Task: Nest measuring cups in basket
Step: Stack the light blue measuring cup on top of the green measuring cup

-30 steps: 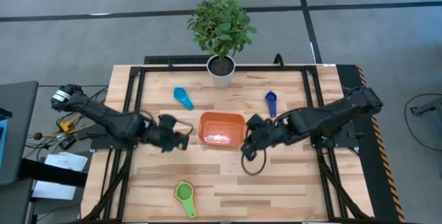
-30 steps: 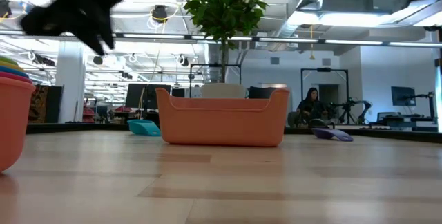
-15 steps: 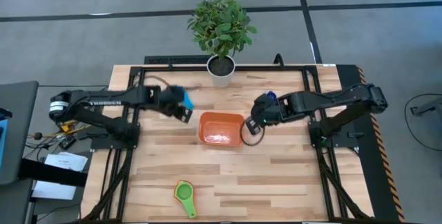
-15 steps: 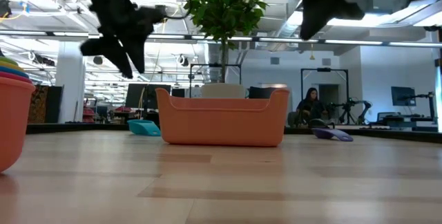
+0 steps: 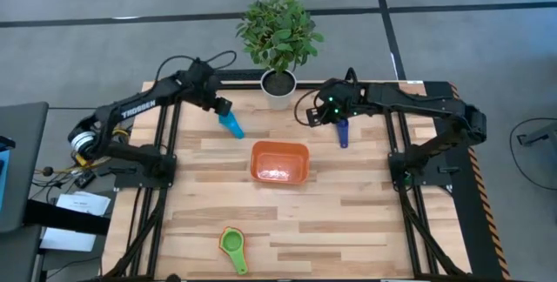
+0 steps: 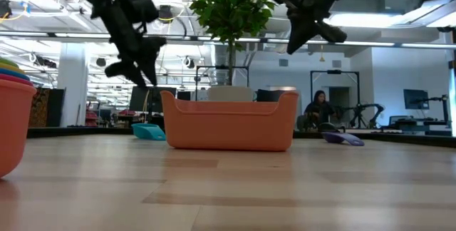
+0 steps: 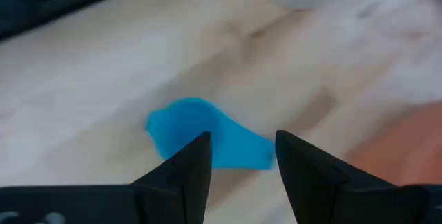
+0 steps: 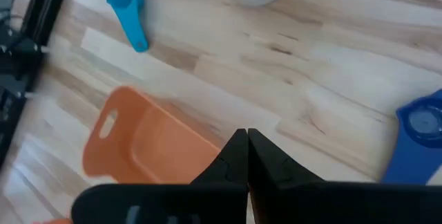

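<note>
The basket (image 5: 279, 162) sits mid-surface with no cups in it. The light blue cup (image 5: 231, 124), navy cup (image 5: 342, 129) and green cup (image 5: 232, 245) lie outside it. The left end effector (image 5: 223, 106) is partly open above the light blue cup. The right end effector (image 5: 324, 112) is closed, holding nothing.

The basket (image 5: 279, 162) sits mid-worktop (image 5: 365, 221). Behind it stands a plant pot (image 5: 278, 89), one cup (image 5: 231, 124) to its left, another (image 5: 342, 130) right, a third (image 5: 233, 247) in front.

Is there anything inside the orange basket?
No cups show inside the basket from above, just its shiny orange floor. The light blue cup, blue cup and green cup lie outside it on the table.
</note>
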`<state>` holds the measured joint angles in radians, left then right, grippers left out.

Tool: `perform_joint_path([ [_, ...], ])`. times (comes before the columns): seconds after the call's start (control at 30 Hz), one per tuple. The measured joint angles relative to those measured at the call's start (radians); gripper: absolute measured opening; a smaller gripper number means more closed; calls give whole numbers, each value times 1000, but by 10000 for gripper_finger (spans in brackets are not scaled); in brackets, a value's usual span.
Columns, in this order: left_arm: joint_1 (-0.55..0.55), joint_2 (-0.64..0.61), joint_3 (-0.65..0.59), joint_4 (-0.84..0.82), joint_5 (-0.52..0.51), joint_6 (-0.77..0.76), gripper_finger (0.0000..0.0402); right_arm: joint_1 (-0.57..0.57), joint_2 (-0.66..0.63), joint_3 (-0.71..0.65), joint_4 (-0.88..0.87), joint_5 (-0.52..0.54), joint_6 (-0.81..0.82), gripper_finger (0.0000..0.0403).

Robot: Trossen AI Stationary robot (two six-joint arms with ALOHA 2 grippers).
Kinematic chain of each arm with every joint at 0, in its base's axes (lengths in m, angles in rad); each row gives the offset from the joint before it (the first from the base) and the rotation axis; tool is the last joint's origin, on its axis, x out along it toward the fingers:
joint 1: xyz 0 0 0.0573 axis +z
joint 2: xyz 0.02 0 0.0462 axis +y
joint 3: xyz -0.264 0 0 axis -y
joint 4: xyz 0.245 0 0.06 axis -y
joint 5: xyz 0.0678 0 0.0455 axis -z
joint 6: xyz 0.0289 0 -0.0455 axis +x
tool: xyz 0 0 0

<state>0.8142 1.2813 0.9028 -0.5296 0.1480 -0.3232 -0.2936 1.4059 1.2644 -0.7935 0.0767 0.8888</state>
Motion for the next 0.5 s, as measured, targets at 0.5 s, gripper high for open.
perform_joint_path([
  [0.5,84,268,0,51,50,26,149,-24,-8,0,-81,-1,52,65],
])
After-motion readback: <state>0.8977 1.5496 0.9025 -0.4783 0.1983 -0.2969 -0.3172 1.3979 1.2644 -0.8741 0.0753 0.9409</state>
